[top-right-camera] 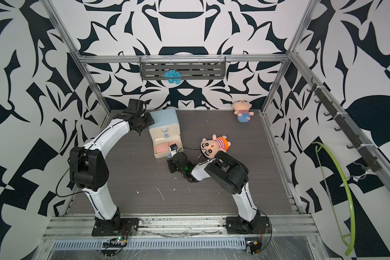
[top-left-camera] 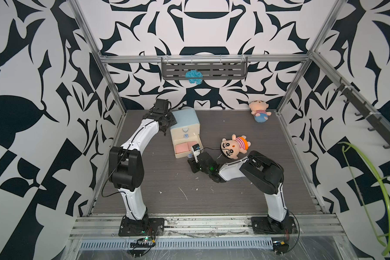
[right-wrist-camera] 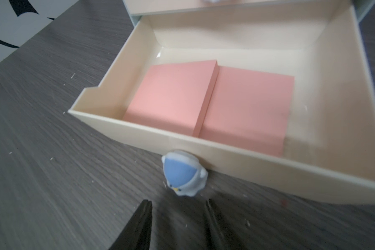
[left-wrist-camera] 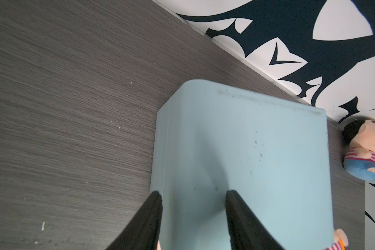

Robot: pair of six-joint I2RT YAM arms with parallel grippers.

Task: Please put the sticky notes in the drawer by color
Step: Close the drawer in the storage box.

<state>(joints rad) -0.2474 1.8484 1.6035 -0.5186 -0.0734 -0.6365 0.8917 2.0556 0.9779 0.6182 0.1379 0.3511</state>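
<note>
Both pink sticky notes lying side by side in pulled-out bottom drawer of blue chest. No yellow or green pads showing on table; guessing they're sitting inside shut upper drawers. Right gripper hanging open and empty, just short of knob, so probably only pushing that drawer shut is left. Left gripper straddling chest edge, fingers apart, can't tell if it's pinching.

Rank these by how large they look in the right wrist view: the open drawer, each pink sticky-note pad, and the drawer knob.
1. open drawer
2. pink sticky-note pads: the two look about equal, so unranked
3. knob: smallest, even though nearest the camera
</note>
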